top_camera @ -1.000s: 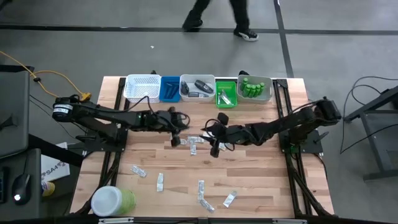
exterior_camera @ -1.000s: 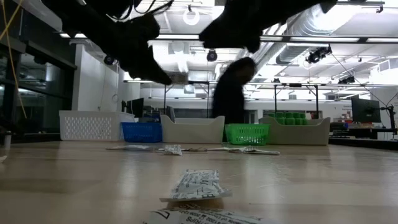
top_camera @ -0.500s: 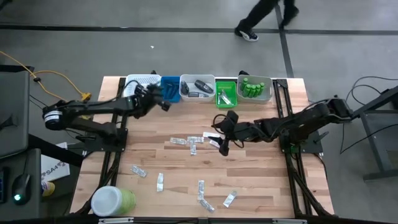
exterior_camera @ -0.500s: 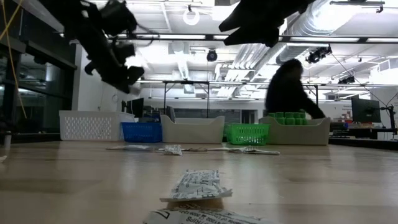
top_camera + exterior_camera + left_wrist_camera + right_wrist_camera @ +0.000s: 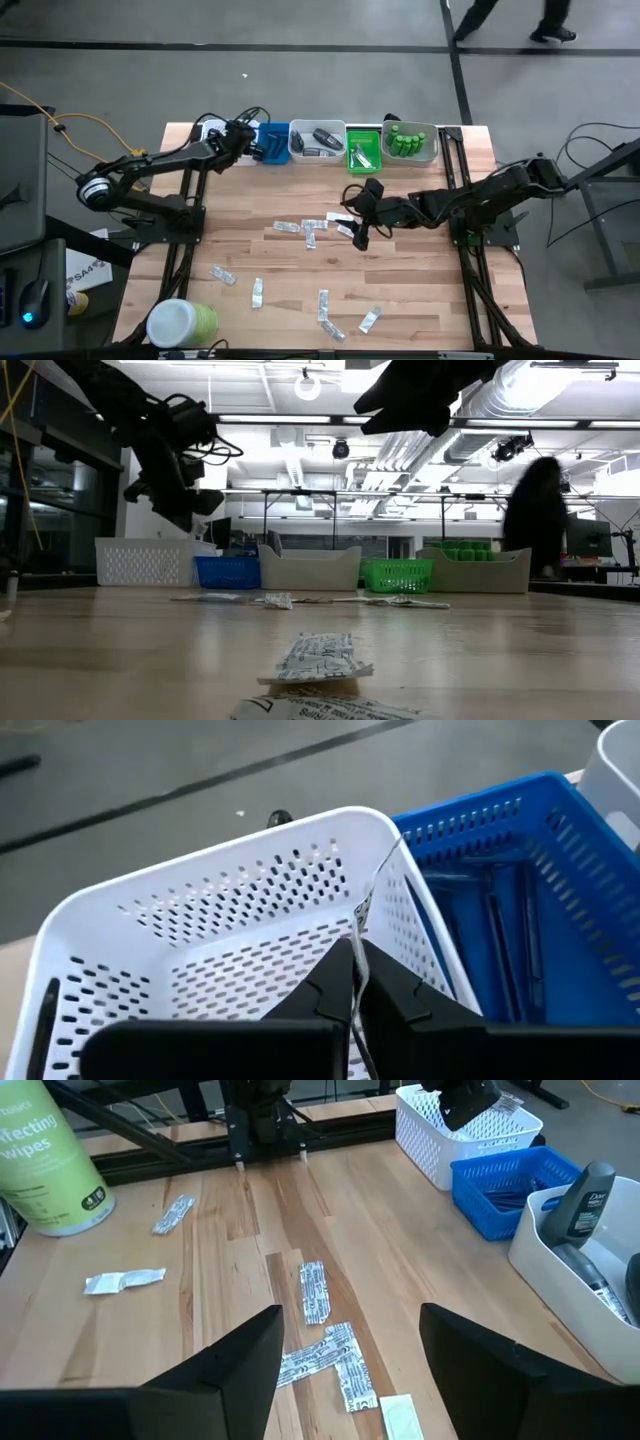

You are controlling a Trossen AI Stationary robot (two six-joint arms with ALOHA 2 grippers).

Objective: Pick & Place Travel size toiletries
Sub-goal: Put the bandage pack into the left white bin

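My left gripper [image 5: 247, 141] hovers over the white basket [image 5: 200, 910] at the table's far left, shut on a flat silvery sachet [image 5: 372, 885] that shows edge-on in the left wrist view. Beyond the right fingers it appears again as the left gripper [image 5: 468, 1100] with its sachet [image 5: 512, 1102]. My right gripper [image 5: 350, 1350] stands open above the table's middle, over a cluster of sachets [image 5: 313, 1292] lying flat on the wood. More sachets [image 5: 325, 310] lie toward the near edge. My left gripper pinches the sachet between its two fingertips [image 5: 335, 975], holding its lower part [image 5: 358, 930]. The fingers slant down toward the table's far edge. The sachet sticks out past the fingertips, on edge, lifted clear above the white basket.
Along the far edge stand a blue basket [image 5: 274, 141] with thin razors, a white tray [image 5: 318, 140] with dark pieces, a green basket [image 5: 363, 150] and a tray of green bottles [image 5: 410, 140]. A big green wipes jar [image 5: 183, 322] stands at the near left corner. A person walks beyond the table.
My left gripper has swung from the table's middle toward the far left edge, turning as it went, and now hangs over the white basket with the sachet still between its fingers. My right gripper has drawn back a little toward the right and risen slightly.
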